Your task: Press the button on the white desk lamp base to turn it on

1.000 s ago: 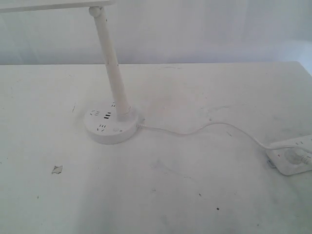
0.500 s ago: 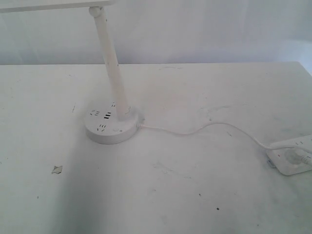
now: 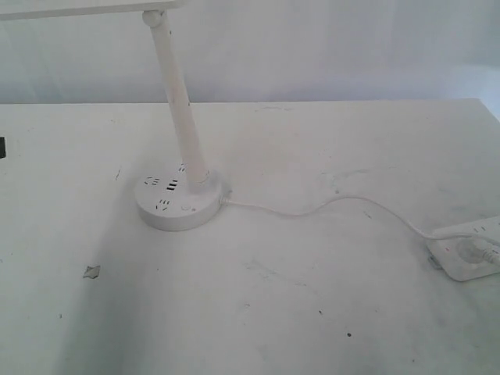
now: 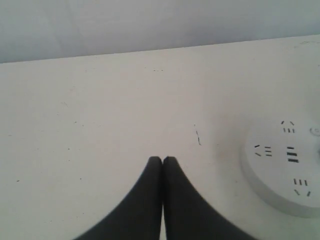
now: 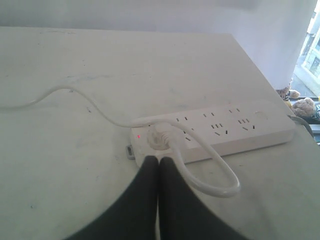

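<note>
The white desk lamp base [image 3: 178,201] is a round puck with dark sockets, left of the table's middle. Its slanted stem [image 3: 178,98] rises to the top of the view. The button [image 3: 186,208] is a faint circle near the front rim. A dark sliver of my left gripper [image 3: 1,147] shows at the far left edge, well away from the base. In the left wrist view the left gripper [image 4: 162,159] is shut and empty over bare table, with the base [image 4: 280,172] off to one side; the button does not show there. My right gripper [image 5: 159,159] is shut and empty.
A thin white cord [image 3: 312,209] runs from the base to a rectangular white power strip [image 3: 469,251] at the right edge. In the right wrist view the strip [image 5: 225,131] lies just past my fingertips, with a plug [image 5: 157,137], a looped cord and a red light.
A dark edge of my left gripper has come into the exterior view at the far left. The lamp, cord and power strip have not moved.
</note>
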You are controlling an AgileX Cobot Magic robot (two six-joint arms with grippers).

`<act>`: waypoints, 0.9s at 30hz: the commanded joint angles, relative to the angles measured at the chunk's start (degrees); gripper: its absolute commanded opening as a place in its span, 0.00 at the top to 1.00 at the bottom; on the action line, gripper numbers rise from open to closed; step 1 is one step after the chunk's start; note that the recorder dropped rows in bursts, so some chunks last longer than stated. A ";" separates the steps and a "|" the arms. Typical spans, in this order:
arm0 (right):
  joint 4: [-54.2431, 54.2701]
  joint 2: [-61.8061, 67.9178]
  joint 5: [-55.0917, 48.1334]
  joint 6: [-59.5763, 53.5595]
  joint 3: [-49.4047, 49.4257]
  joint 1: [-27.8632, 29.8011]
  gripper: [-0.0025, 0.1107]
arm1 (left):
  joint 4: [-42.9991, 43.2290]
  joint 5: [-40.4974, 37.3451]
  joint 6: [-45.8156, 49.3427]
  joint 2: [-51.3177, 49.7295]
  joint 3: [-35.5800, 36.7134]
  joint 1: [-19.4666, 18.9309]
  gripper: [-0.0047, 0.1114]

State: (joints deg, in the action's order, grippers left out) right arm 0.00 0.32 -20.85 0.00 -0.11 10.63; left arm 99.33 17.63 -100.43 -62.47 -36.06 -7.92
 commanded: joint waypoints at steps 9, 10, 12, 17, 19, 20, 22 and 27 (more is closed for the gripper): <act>0.00 -0.32 0.76 0.30 0.11 -0.31 0.98 | -1.56 9.54 -6.70 0.07 -2.30 0.09 0.96; 0.00 -0.32 0.76 0.30 0.11 -0.31 0.98 | -1.56 9.78 -6.70 0.07 -2.30 0.09 0.96; 0.00 -0.32 0.76 0.30 0.11 -0.31 0.98 | -2.54 11.70 -6.59 0.07 -2.30 0.09 0.96; 0.00 -0.32 0.76 0.30 0.11 -0.31 0.98 | -13.63 12.69 -2.48 -0.71 -2.30 0.09 0.96; 0.00 -0.32 0.76 0.30 0.11 -0.31 0.98 | -27.13 12.42 8.08 -1.27 -1.79 0.09 0.96; 0.00 -0.32 0.76 0.30 0.11 -0.31 0.98 | -35.30 12.42 15.26 -1.56 -1.43 0.09 0.96; 0.00 -0.32 0.76 0.30 0.11 -0.31 0.98 | -47.34 12.42 29.21 -2.17 -1.07 1.47 0.96; 0.00 -0.32 0.76 0.86 0.11 -0.31 0.98 | -67.10 11.52 68.68 -4.42 -1.07 8.93 0.96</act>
State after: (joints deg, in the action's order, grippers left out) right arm 0.00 0.32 -20.85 0.00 -0.11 10.63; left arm 42.50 30.02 -52.70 -65.86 -37.29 -2.82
